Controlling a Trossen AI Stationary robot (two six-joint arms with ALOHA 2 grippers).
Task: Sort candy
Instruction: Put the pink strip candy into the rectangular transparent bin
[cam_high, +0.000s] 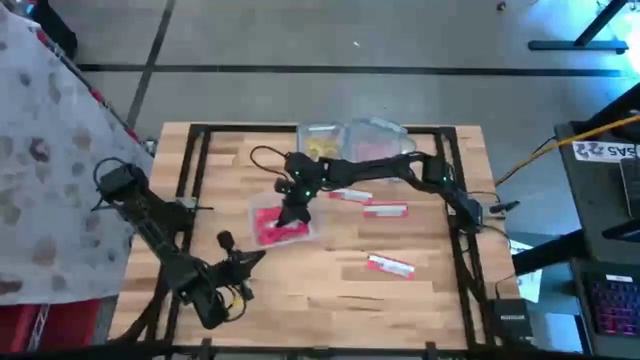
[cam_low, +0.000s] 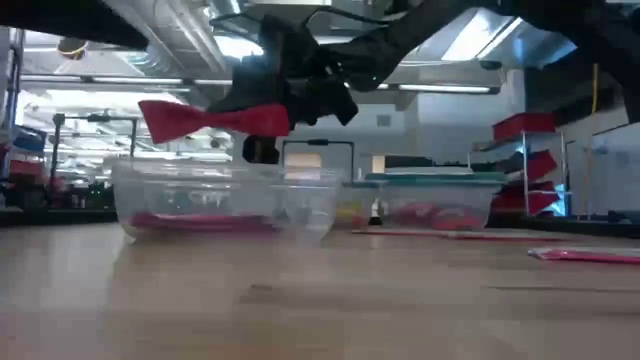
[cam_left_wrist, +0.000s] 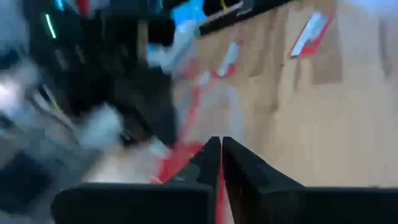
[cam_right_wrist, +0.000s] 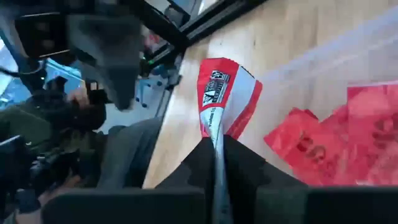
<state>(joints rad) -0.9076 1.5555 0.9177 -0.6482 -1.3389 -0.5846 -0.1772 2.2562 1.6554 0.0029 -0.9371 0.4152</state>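
My right gripper is shut on a red-and-white candy packet and hovers over a clear tub in the middle of the table. The tub holds several red candy packets. In the low view the held packet juts out level above the tub. Three more red-and-white packets lie flat on the wood. My left gripper moves near the table's front left, shut, with no candy showing in it. My right gripper pinches the packet by one end between its two fingers. The fingers slant slightly downward from the table's far right. The rest of the packet sticks out past the fingertips, roughly level, lifted clear above the tub.
Two more clear tubs stand at the table's far edge, one with yellow pieces and one with red candy. A black frame runs around the tabletop. Bare wood lies between the middle tub and the near edge.
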